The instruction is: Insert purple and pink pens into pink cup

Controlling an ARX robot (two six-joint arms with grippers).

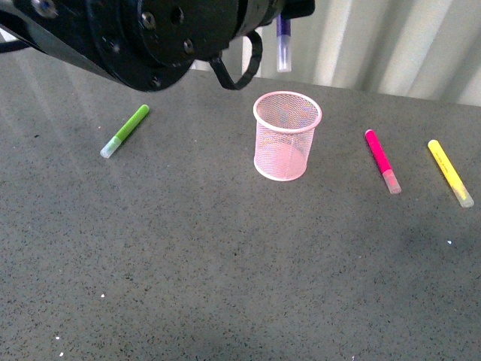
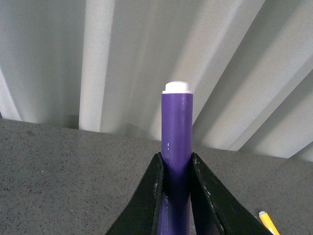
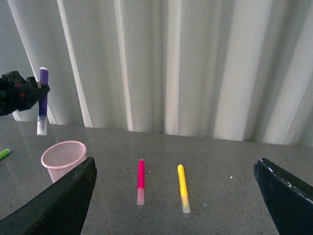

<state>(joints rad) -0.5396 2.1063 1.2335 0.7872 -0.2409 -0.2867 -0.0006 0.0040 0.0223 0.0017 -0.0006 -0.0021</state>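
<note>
Your left gripper (image 2: pixel 176 159) pinches the purple pen (image 2: pixel 177 127) tight between its two fingers (image 2: pixel 146 205). The pen hangs up in the air with its clear cap down, over the pink cup (image 1: pixel 285 139), or maybe a bit to the far side of it. You cannot tell for sure if it lines up with the hole.

Your right gripper (image 3: pixel 174 164) has its fingers spread wide and holds nothing. The pink pen (image 1: pixel 382 160) lies flat on the table (image 1: pixel 225 286), to the right of the cup. The yellow pen (image 1: pixel 449 172) lies further right. The green pen (image 1: pixel 125 130) lies to the left of the cup.

Here is what could go wrong. If you let go when the pen is not over the hole, it may hit the rim and bounce off, then roll away. If you push down on the rim, the cup may tip, because it looks light. The pen also looks about as long as the cup is tall, so it may lean hard on one side.

There is some tiny print on the side of the purple pen, but it is too small to read.
</note>
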